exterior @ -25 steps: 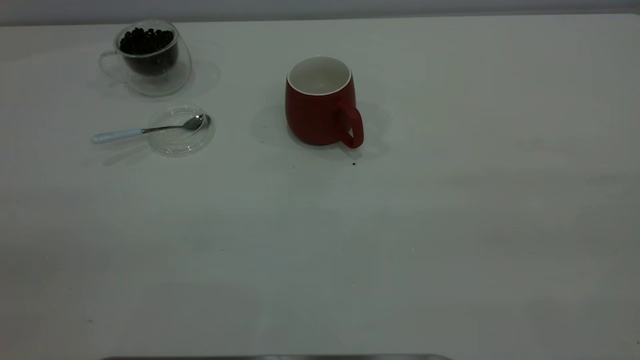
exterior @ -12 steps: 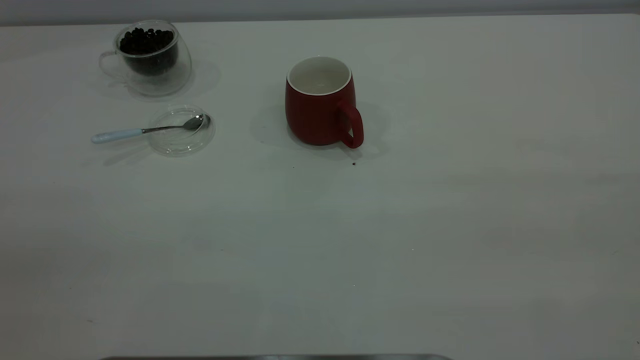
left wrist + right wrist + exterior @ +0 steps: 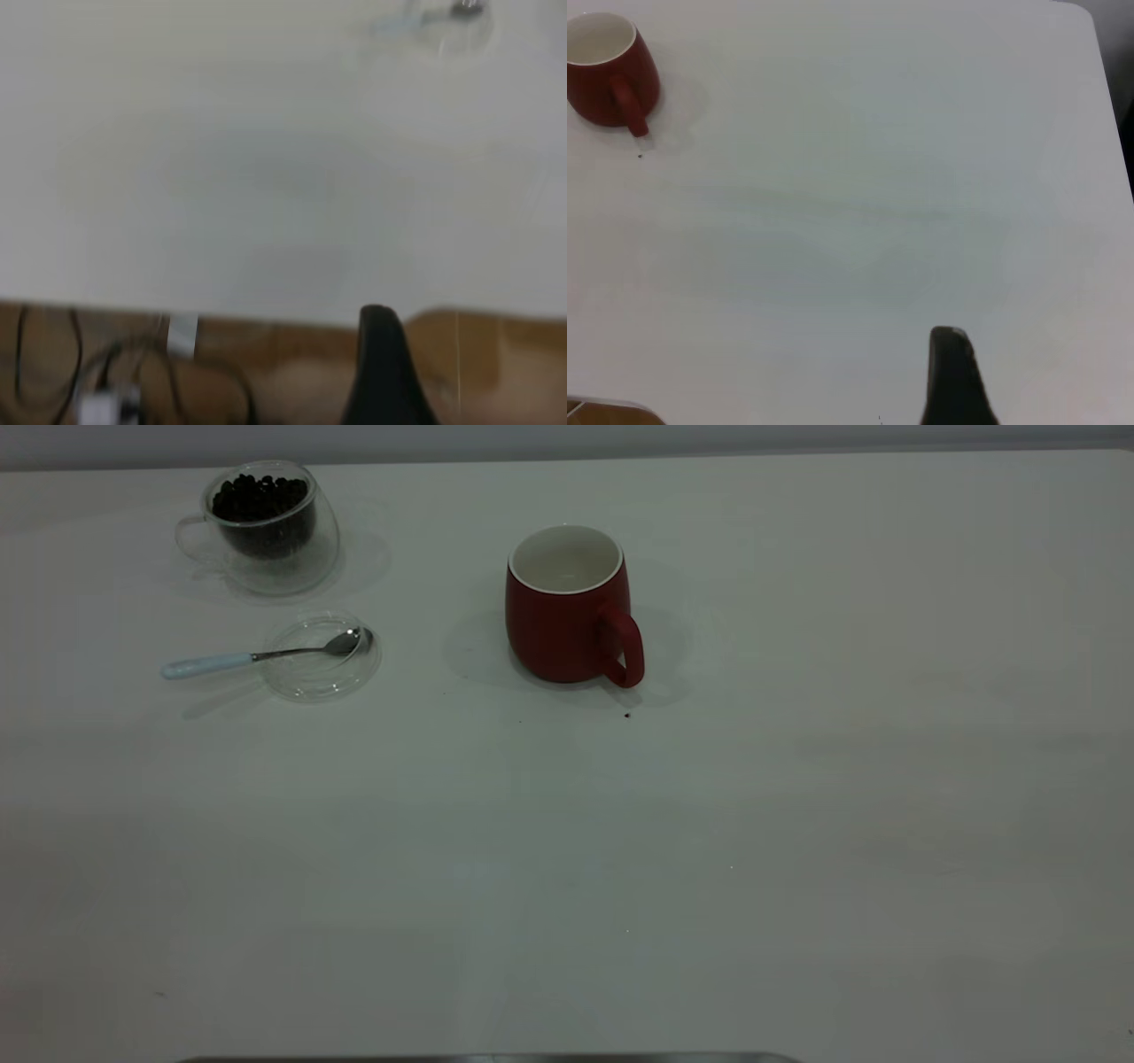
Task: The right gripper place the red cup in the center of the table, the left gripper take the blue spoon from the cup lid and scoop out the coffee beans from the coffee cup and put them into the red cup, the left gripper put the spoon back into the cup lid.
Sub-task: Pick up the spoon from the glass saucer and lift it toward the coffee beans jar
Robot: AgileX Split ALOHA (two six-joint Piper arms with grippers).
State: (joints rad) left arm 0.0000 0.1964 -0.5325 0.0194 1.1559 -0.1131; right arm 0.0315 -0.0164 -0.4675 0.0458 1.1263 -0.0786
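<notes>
The red cup [image 3: 567,607] stands upright near the middle of the table [image 3: 709,824], handle toward the front right, its white inside empty; the right wrist view shows it far off [image 3: 607,71]. The coffee cup [image 3: 266,527] with coffee beans [image 3: 260,500] stands at the back left. In front of it the blue spoon [image 3: 257,655] rests with its bowl in the cup lid [image 3: 321,657], its handle pointing left. Neither gripper shows in the exterior view. My left gripper [image 3: 381,372] hangs past the table's edge, far from the blurred lid [image 3: 452,22]. My right gripper [image 3: 950,376] is over bare table.
A tiny dark speck [image 3: 627,714] lies just in front of the red cup's handle. The left wrist view shows the table's edge with brown floor and cables [image 3: 106,390] below it. The right wrist view shows the table's rounded corner [image 3: 1090,18].
</notes>
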